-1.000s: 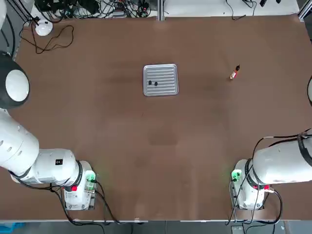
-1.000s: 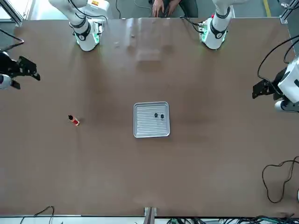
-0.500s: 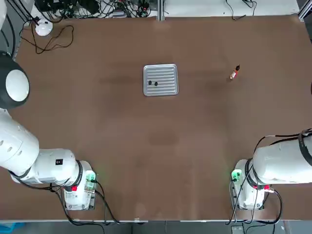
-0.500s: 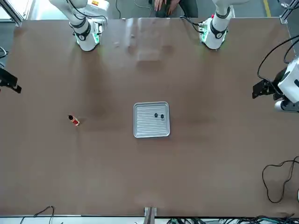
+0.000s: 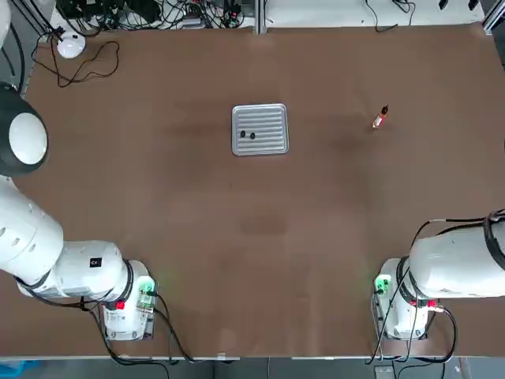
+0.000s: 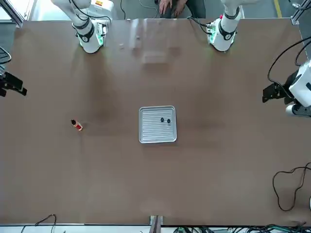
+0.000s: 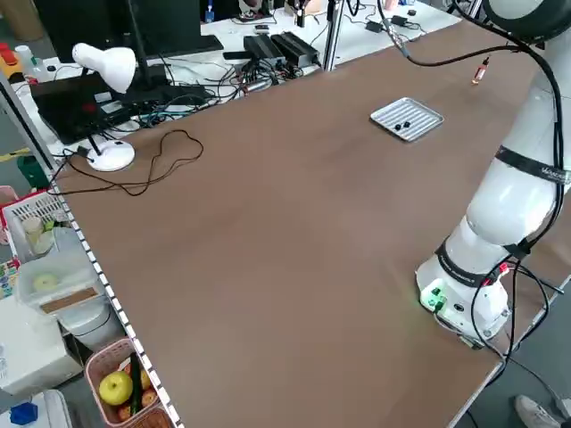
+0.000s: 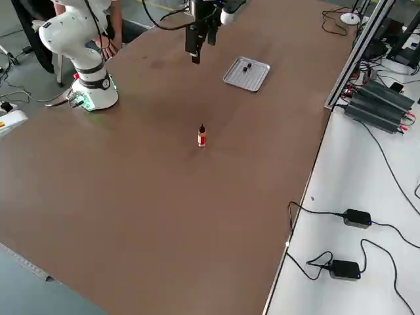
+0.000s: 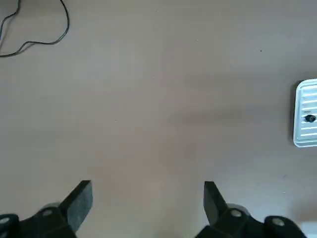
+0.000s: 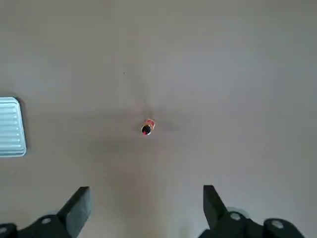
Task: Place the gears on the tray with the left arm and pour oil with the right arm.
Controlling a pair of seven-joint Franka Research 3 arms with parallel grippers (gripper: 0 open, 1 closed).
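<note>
Right arm's black gripper (image 6: 12,86) has shifted toward the front view's left edge, half cut off | top: both grippers out of frame; two tiny dark gears (image 5: 247,135) lie on ribbed silver tray (image 5: 260,129), slim red-white oil bottle (image 5: 379,118) upright, well apart from tray | wrists: left gripper (image 9: 147,199) and right both spread wide, empty; tray cut off

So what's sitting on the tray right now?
Two gears lie side by side on the ribbed tray, toward one edge. Nothing else lies on it; nothing covers it.
</note>
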